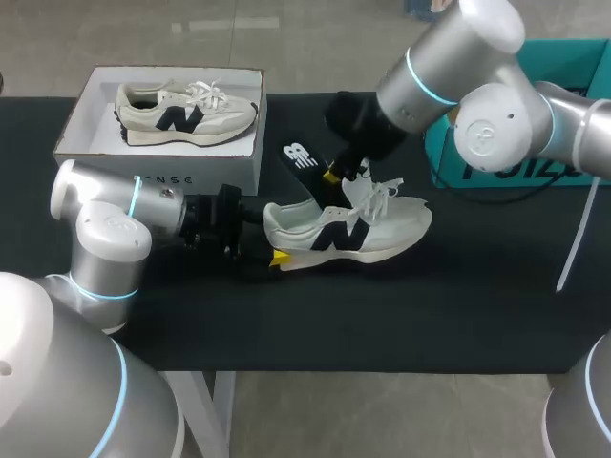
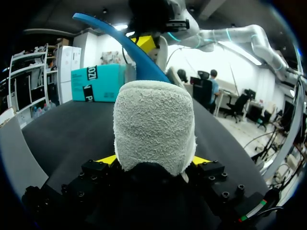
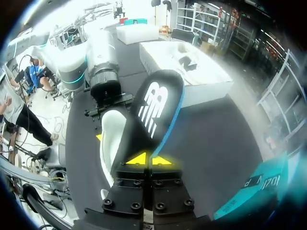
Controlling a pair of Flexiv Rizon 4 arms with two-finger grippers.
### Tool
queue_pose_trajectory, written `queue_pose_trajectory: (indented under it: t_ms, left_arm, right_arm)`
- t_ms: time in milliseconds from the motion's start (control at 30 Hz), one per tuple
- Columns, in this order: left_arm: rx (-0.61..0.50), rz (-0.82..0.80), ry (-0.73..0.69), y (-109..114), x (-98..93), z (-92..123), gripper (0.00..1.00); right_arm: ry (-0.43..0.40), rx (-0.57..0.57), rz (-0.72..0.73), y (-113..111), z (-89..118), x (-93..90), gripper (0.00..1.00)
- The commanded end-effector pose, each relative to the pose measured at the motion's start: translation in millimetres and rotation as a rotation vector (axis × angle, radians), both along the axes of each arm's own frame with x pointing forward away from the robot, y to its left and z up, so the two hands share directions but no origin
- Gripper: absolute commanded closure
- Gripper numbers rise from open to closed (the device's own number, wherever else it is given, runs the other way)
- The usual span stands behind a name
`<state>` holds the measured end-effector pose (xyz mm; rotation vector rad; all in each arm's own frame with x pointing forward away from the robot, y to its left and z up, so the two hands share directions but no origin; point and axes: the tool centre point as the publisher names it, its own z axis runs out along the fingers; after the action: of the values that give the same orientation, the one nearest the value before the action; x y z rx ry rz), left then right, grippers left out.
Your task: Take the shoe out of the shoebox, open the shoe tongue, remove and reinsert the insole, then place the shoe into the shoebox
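Black desk (image 1: 458,286).

White sneaker (image 1: 353,229) with a dark side emblem stands upright on its sole mid-desk, toe toward my right, laces loose.

Left pincer (image 2: 153,160): comes in low from the left, closed on the sneaker's heel, one yellow tip on each side of the fuzzy heel counter.

Right pincer (image 3: 148,159): above the shoe's opening, fingers nearly together, clamped on the side edge of the black insole (image 3: 153,105), partway along. The insole has a white logo on top and a blue underside. It is raised at a slant over the sneaker, its upper end toward the shoebox; its lower end goes down into the shoe.

White shoebox (image 1: 162,172): open, at the desk's rear left, just behind the left arm. A matching second sneaker (image 1: 186,113) lies inside it.

Teal box (image 1: 477,157): rear right of the desk, behind the right arm.
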<state>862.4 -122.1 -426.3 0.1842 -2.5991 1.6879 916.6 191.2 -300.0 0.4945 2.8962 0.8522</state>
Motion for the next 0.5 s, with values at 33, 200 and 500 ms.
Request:
queue_pose_trajectory:
  t_ms: [33,200,500]
  left_arm:
    - [0.0,0.0,0.0,-1,-0.8,-2,1.0]
    - [0.0,0.0,0.0,-1,-0.8,-2,1.0]
    - [0.0,0.0,0.0,-1,-0.8,-2,1.0]
  right_arm:
    - [-0.003,0.012,0.009,11,0,7.8,1.0]
    - [0.015,0.021,0.029,25,-9,13.3,1.0]
    - [0.001,0.036,0.048,42,0,24.6,1.0]
